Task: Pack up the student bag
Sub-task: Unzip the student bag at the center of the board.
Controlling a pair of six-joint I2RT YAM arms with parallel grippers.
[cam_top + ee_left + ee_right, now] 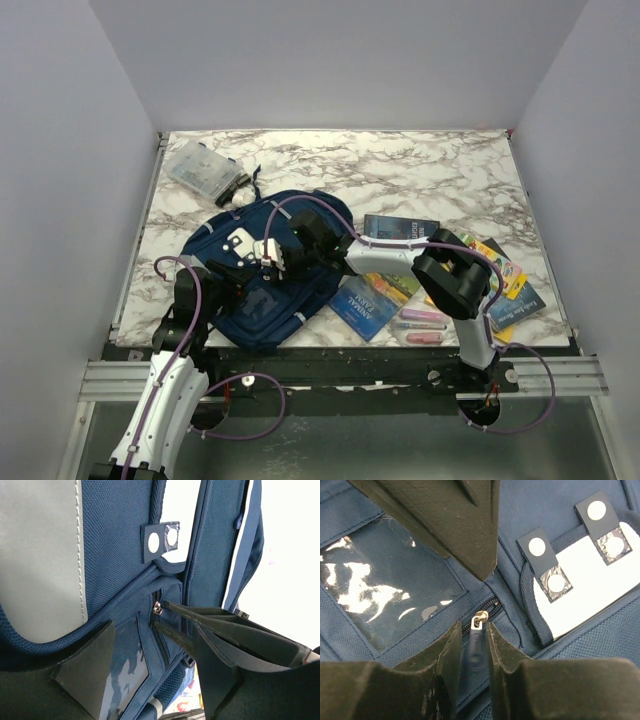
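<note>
Two arms, both built of white shells and black joint housings. The left arm has a ribbed white forearm near its base and black upper links. The right arm has a bulky black elbow and a white link running left. A purple cable loops along each arm and hangs in a loop by each base. Each gripper, left and right, has matte black, wedge-shaped fingers with a slightly rough surface.

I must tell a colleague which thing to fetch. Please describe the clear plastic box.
Start from the navy student bag on the marble table. Beyond the bag's top, near the table's far left corner, lies the clear plastic box. It is transparent and stands apart from the books.
</note>
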